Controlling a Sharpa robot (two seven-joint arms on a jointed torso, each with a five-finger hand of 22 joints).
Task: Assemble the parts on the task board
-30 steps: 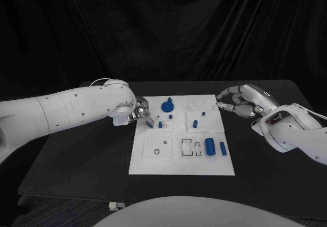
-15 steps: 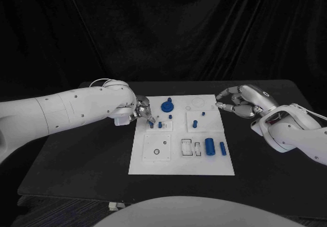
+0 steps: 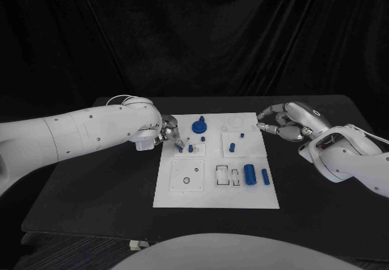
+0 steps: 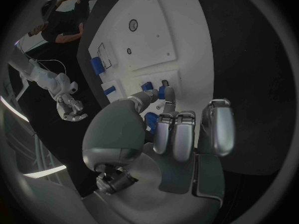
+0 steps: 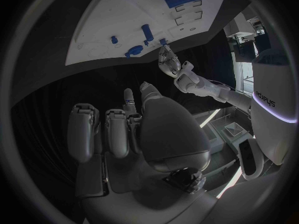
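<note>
The white task board (image 3: 217,194) lies mid-table. My left hand (image 3: 168,135) is at the board's far left edge and pinches a small blue peg (image 3: 180,149) just over the board, beside a second blue peg (image 3: 190,148) standing there. In the left wrist view the pinched peg (image 4: 162,92) sits between thumb and fingertip over the board (image 4: 149,30). My right hand (image 3: 282,124) hovers at the board's far right corner, fingers curled in, nothing seen in them. A blue round knob (image 3: 199,126), a peg (image 3: 232,148), a cylinder (image 3: 250,174) and a bar (image 3: 265,176) are on the board.
The board's near left square (image 3: 187,174) has a small round hole, and empty rectangular slots (image 3: 222,174) lie beside the cylinder. Black table (image 3: 97,191) surrounds the board on all sides. In the right wrist view the left hand (image 5: 168,62) shows beyond the board (image 5: 118,10).
</note>
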